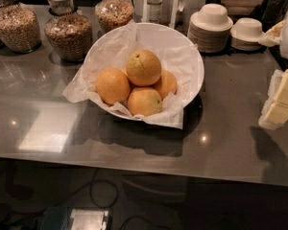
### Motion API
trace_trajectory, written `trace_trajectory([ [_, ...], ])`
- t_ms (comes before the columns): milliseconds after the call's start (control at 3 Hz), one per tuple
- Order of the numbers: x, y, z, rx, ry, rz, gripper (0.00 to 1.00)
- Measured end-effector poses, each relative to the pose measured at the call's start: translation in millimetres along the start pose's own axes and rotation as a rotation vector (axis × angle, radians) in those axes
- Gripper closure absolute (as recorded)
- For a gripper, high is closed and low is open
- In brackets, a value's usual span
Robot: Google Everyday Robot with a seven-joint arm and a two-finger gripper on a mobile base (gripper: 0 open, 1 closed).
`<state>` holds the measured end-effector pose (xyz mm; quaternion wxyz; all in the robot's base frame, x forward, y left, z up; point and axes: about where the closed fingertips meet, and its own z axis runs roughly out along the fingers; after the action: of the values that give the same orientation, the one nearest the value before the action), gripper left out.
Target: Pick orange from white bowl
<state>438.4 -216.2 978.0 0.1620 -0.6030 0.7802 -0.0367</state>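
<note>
The orange is the largest, paler fruit with a small dark dimple. It rests on top of three other fruits in the white bowl, which is lined with crumpled white paper and stands mid-counter. A deeper-orange fruit lies at the left, one at the front, and one at the right, partly hidden. My gripper shows as cream-coloured parts at the right edge of the view, well to the right of the bowl and apart from it.
Three glass jars of grain stand behind the bowl at the back left. Stacks of small white dishes stand at the back right. A bottle stands behind the bowl. The counter's front edge runs below the bowl.
</note>
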Motion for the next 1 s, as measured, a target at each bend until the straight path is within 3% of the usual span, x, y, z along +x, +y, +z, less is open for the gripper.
trace_trajectory([
  [333, 0, 0, 0, 0.000, 0.000, 0.000, 0.00],
  [667, -14, -4, -7, -0.012, -0.109, -0.046, 0.00],
  [1000, -18, -25, -11, -0.049, -0.324, -0.143, 0.00],
])
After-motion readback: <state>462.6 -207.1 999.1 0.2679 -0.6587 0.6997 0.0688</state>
